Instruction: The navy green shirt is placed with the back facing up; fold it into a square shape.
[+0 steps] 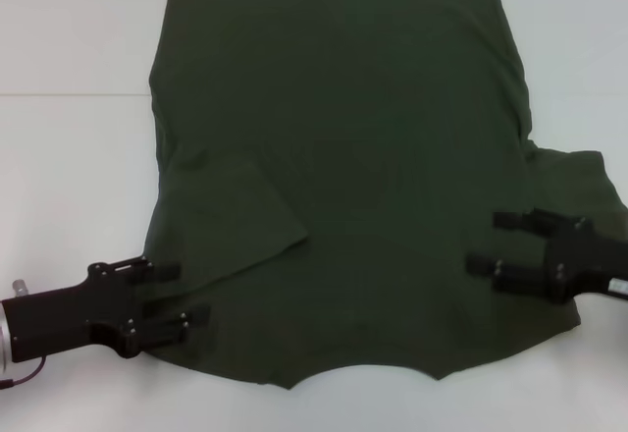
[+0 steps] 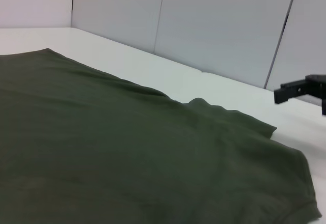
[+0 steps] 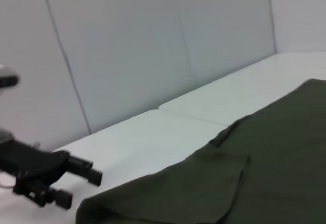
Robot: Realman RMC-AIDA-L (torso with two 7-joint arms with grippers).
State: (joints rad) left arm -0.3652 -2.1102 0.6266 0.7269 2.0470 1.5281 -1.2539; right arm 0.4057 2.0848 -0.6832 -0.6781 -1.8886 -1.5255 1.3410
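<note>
Navy green shirt spread flat on white worktop, left sleeve folded inward. Left gripper at its near-left edge, right gripper over right sleeve; both jaws parted.

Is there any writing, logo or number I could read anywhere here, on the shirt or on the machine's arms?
None can be read.
The navy green shirt: only plain cloth shows, with no lettering.
Left end effector and right end effector: black, with a small white label on the right one, too blurred to read.
The white table and the grey wall panels: no signs.
</note>
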